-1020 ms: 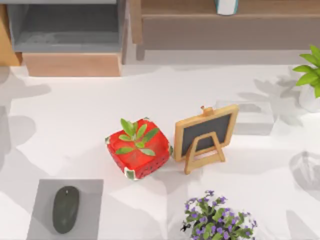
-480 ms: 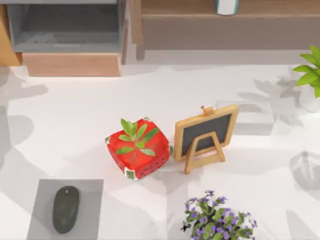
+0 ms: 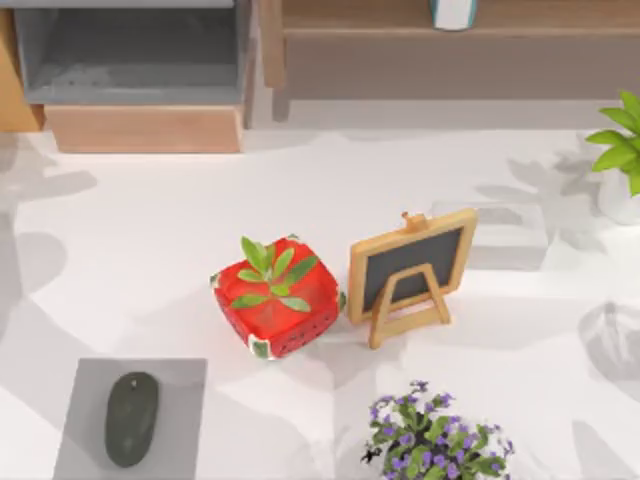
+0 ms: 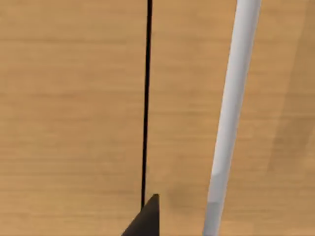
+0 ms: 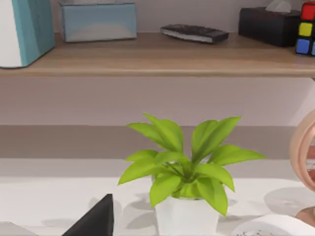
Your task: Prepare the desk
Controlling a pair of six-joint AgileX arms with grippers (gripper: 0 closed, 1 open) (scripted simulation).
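While desk [image 3: 150,250] holds planter [image 3: 277,298], chalkboard [image 3: 410,265]

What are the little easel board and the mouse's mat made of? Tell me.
Easel board: frame and legs look like light, matte wood, by tan colour; the dark grey panel looks like slate or chalkboard. Mat: flat, dull grey, probably fabric or rubber; the look leaves it open.

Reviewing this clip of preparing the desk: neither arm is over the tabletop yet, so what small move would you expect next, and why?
Probably the left gripper eases in over the desk's left side, where shadows are shifting; the right gripper's view faces the green plant in a white pot at the desk's right edge, below a shelf. The left gripper faces wood panelling and a long pale bar. The red strawberry pot and small chalkboard easel stand mid-desk, untouched.
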